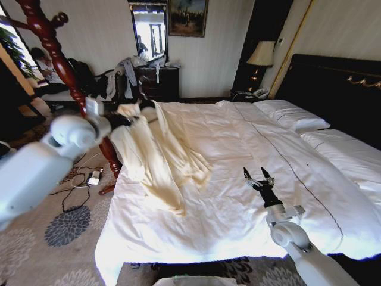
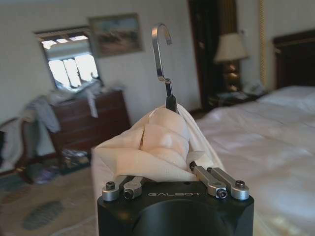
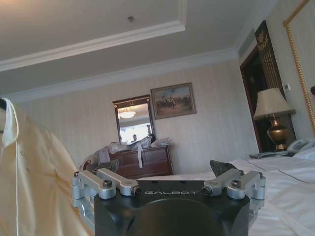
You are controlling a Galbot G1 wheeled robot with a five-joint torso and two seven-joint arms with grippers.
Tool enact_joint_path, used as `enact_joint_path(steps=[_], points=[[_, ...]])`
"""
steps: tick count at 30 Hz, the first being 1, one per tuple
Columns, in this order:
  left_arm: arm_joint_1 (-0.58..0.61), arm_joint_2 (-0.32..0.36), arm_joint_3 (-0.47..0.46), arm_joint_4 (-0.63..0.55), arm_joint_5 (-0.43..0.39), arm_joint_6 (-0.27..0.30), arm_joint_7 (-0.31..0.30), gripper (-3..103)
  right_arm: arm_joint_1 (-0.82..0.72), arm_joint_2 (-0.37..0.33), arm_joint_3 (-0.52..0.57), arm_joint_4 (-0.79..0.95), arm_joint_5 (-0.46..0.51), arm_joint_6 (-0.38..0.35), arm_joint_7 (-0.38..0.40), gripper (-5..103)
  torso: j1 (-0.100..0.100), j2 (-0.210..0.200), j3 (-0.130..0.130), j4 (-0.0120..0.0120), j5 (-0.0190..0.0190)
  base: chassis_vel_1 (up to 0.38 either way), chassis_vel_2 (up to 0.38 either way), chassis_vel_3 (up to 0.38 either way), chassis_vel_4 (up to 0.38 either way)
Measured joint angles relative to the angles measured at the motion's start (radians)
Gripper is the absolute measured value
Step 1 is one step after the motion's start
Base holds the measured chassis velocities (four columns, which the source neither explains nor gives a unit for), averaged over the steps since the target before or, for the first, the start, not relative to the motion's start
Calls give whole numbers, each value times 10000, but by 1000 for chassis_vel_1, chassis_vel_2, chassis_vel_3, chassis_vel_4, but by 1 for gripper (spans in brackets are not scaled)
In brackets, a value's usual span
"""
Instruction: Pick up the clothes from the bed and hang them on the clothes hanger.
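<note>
The left claw is closing on a bunched fold of the clothes, the cream shirt, and holding it up at the left edge of the bed. In the left wrist view the fabric is bulging out between the claw's linkages, and the clothes hanger is sticking up through the top of the bundle, its silver hook pointing upward and its dark neck just showing above the cloth. The triangular body of the hanger is lying partly hidden under the shirt. In the head view the shirt is draping down from the left claw in long folds, with its lower part and one sleeve trailing across the white duvet toward the near side of the bed.

The right claw is hanging above the duvet nearer the middle of the bed, well apart from the shirt, with its fingers spread and nothing between them. In the right wrist view the right claw's linkages are standing wide, and the cream shirt is showing off to one side of it.

The red-brown wooden coat stand is rising just beside the left arm, at the bed's left side. White pillows are lying against the dark headboard at the far right, and a dresser piled with other garments is standing against the back wall under a mirror.
</note>
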Motion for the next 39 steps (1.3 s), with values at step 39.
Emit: enact_joint_path(steps=[39], points=[[-5902, -1053, 2775, 6545, 28, 34, 1618, 22, -446, 140, 605, 781, 150, 363, -546, 100, -3, 1, -2, 0, 7, 0, 0, 0, 0]])
